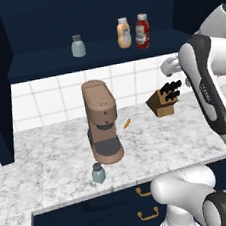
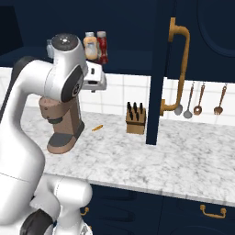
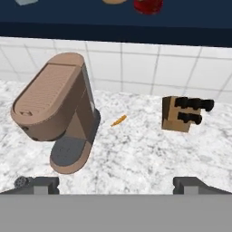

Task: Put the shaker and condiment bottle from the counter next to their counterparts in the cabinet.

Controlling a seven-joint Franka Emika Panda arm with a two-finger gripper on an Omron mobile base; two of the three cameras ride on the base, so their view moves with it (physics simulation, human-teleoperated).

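Note:
One pale grey-blue shaker [image 1: 98,173] stands on the marbled counter [image 1: 50,158] in front of the coffee machine; its dark cap [image 3: 20,182] peeks beside my left fingertip. Its twin shaker [image 1: 78,45] sits on the navy cabinet shelf [image 1: 53,62]. To the right on that shelf, the red condiment bottle [image 1: 142,31] stands right beside the orange-tan bottle [image 1: 123,33]. My gripper [image 3: 115,185] hovers above the counter, below shelf height, open with nothing between its fingers. The white hand [image 1: 171,66] sits just under the shelf's right end.
A brown coffee machine [image 1: 102,121] stands mid-counter. A knife block [image 1: 164,99] sits against the tiled wall to its right, with a small orange scrap [image 1: 127,123] between them. The open cabinet door [image 2: 158,69] with its brass handle juts out; utensils [image 2: 198,98] hang on the wall.

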